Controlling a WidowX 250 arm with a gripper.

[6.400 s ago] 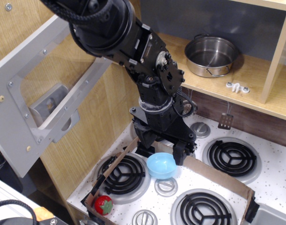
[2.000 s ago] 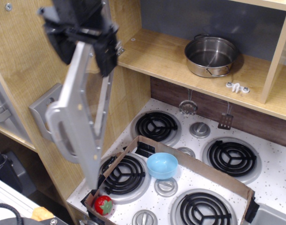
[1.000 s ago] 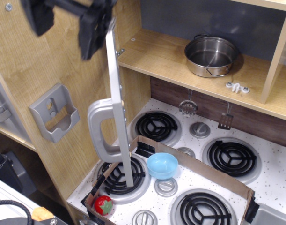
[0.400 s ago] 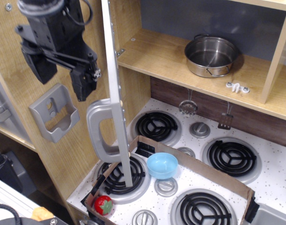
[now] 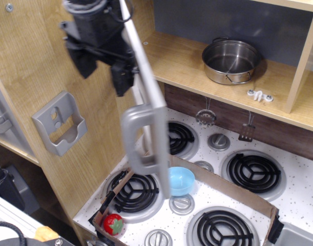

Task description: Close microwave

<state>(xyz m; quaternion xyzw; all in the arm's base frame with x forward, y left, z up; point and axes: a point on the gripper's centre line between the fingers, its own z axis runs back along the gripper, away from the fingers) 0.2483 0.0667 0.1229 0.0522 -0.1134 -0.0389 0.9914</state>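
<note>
The microwave (image 5: 148,97) door hangs partly open, seen nearly edge-on, slanting from the upper left down to 6 o'clock over the stove burners (image 5: 133,190), its curved grey handle (image 5: 138,138) facing left; open shelf with the steel pot (image 5: 231,61) lies at its 2 o'clock. The black claw (image 5: 102,61) sits at the door's 10 o'clock, just beside its outer face, fingers (image 5: 120,79) spread and pointing down, gripping nothing. The arm enters from the top edge.
</note>
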